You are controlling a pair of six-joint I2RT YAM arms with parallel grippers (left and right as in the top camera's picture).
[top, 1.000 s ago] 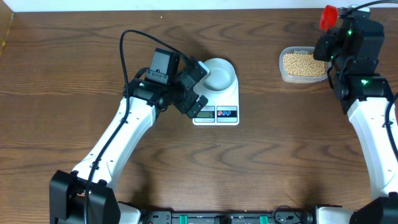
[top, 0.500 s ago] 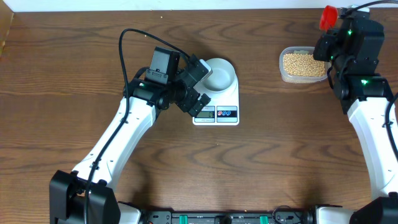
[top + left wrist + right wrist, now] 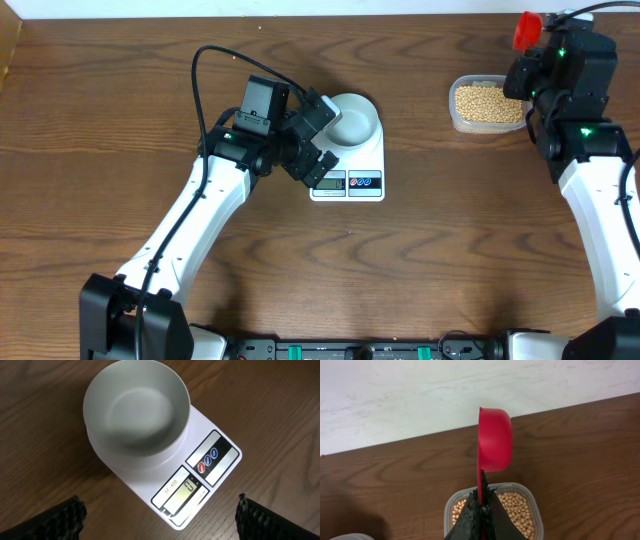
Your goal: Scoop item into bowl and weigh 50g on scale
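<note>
The empty pale bowl stands on the white scale, whose display and three buttons face the front. My left gripper hovers open just in front of the scale's corner, fingers wide apart with nothing between them; from overhead the left gripper sits at the left side of the bowl and the scale. My right gripper is shut on the handle of a red scoop, held over the clear tub of tan beans. The scoop's cup stands on edge.
The tub stands at the back right, near the table's far edge and the white wall. A black cable loops above the left arm. Bare wood lies between the scale and the tub.
</note>
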